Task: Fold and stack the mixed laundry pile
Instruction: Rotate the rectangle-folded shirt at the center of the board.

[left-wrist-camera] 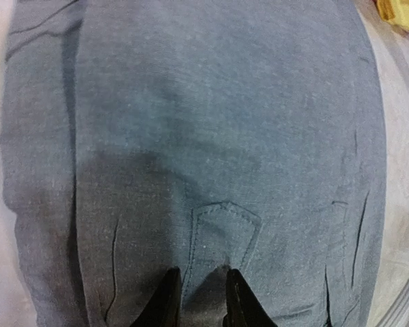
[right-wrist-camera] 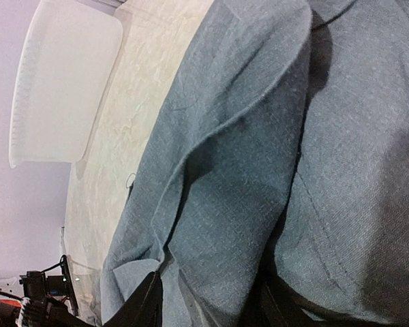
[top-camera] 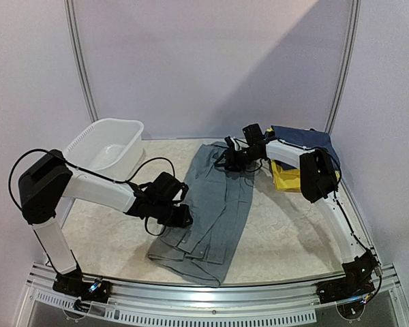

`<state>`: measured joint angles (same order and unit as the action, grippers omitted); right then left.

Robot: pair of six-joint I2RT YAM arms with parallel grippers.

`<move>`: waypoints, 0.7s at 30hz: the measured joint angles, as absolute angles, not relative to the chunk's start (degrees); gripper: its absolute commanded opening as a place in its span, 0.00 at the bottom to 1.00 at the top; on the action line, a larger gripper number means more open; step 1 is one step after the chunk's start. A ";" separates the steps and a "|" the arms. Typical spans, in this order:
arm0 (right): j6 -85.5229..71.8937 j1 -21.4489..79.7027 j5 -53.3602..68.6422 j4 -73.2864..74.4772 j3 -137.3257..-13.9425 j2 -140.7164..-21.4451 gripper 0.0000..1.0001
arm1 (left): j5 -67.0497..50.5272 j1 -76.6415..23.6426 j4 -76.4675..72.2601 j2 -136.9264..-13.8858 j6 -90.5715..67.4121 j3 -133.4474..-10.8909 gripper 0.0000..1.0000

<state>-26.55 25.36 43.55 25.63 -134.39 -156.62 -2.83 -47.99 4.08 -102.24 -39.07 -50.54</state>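
The large grey shirt lies lengthwise across the middle of the table, with the near end folded into layers. My left gripper (top-camera: pixel 184 219) is at the shirt's left edge and its jaws stand narrowly apart, just over the grey cloth (left-wrist-camera: pixel 211 204) below a stitched pocket flap (left-wrist-camera: pixel 225 231). My right gripper (top-camera: pixel 226 161) is at the far end of the shirt, its jaws part open around a thick fold of the grey cloth (right-wrist-camera: pixel 232 204). A navy garment (top-camera: pixel 307 139) and yellow cloth (top-camera: pixel 286 178) lie at the back right.
A white plastic basin (top-camera: pixel 105 146) stands at the back left and also shows in the right wrist view (right-wrist-camera: pixel 61 82). Curved metal rails (top-camera: pixel 82 68) frame the back wall. The table's front edge (top-camera: pixel 211 289) runs just below the shirt.
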 measured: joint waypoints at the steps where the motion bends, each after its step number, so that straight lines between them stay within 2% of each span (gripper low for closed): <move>1: -26.76 25.39 43.99 25.04 -134.67 -156.94 0.47 | -3.53 -48.62 3.29 -102.83 -39.35 -50.92 0.23; 12: -27.18 25.39 46.92 22.52 -135.06 -158.06 0.49 | -10.07 -51.42 -3.51 -107.37 -40.69 -53.47 0.21; 21: -26.85 25.39 47.27 22.52 -135.26 -158.21 0.49 | -7.33 -53.76 -4.78 -106.21 -40.69 -51.81 0.21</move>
<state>-26.85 25.39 47.27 22.52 -135.26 -158.21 -7.33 -53.76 -4.78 -106.21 -40.69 -51.81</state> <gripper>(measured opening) 0.486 0.210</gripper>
